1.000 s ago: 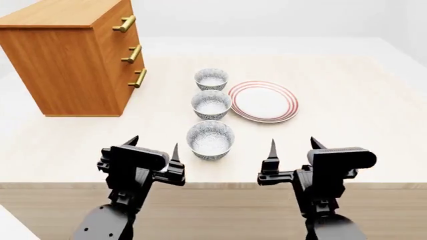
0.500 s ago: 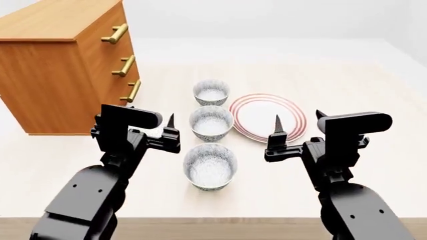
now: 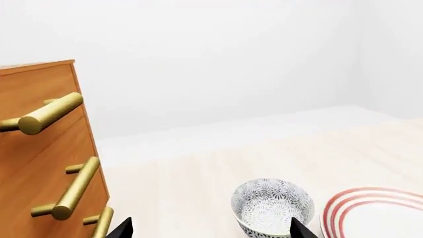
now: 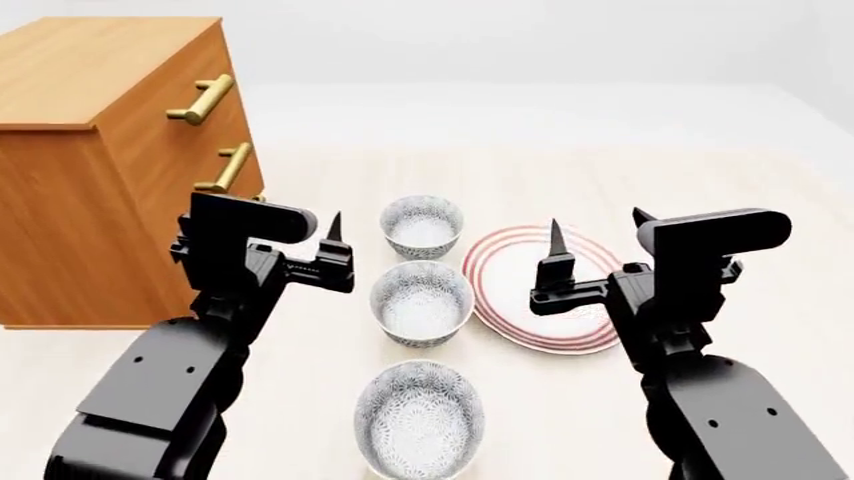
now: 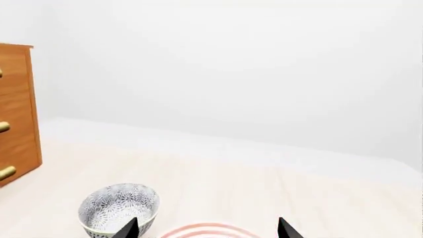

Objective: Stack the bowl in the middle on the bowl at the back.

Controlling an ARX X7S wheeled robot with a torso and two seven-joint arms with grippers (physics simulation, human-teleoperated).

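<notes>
Middle bowl [image 4: 422, 303] between left gripper [image 4: 284, 243] and right gripper [image 4: 597, 242], both spread, empty; back bowl [image 3: 272, 207] in head and both wrist views.

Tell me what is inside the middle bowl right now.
Nothing shows inside the middle bowl: the head view looks down on its speckled inner wall and pale bottom, uncovered. It stands alone on the table, not yet on the back bowl. Neither wrist view shows it.
</notes>
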